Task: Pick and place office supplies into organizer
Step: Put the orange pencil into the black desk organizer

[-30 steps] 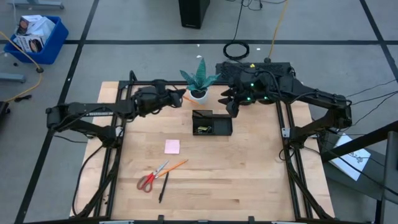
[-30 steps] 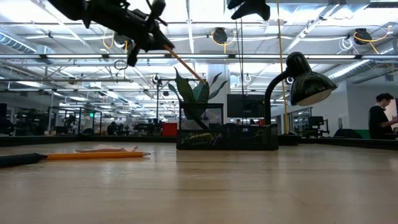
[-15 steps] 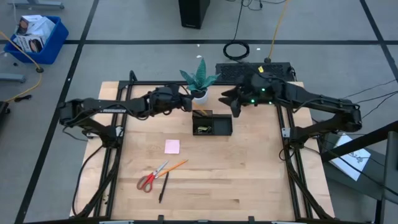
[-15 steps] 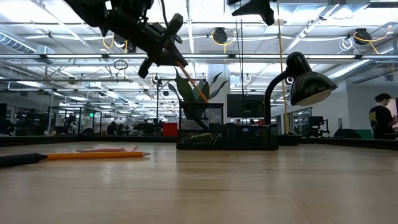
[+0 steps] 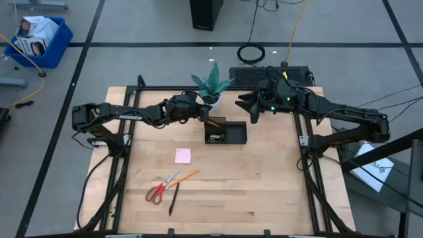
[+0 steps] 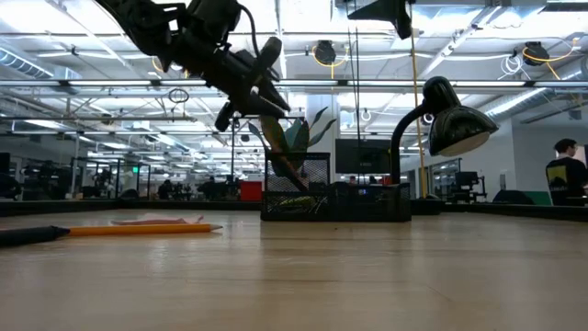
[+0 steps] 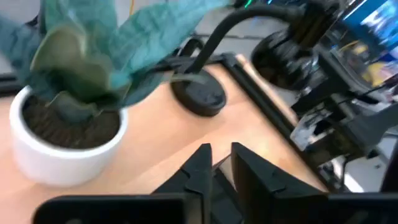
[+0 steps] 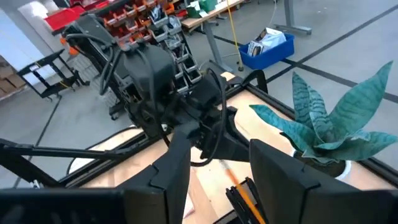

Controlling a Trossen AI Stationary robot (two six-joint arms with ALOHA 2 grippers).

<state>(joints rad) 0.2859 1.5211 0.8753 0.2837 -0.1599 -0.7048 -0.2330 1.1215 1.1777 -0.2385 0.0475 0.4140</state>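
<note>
No text or label can be read.

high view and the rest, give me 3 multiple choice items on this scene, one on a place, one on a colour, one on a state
1. Where does the organizer sit?
A. next to the scissors
B. just in front of the potted plant
C. on the floor

2. What colour is the sticky-note pad?
A. pink
B. blue
C. white

3. How is the left gripper placed?
A. resting flat on the table by the scissors
B. parked off the table
C. raised over the organizer's left end with an orange pencil slanting down from it into the organizer

Answers:
1 B: the high view shows the black tray directly below the plant's white pot.
2 A: it is the pink square on the bare wood.
3 C: the low view shows the pencil running from the gripper into the mesh compartment.
</note>
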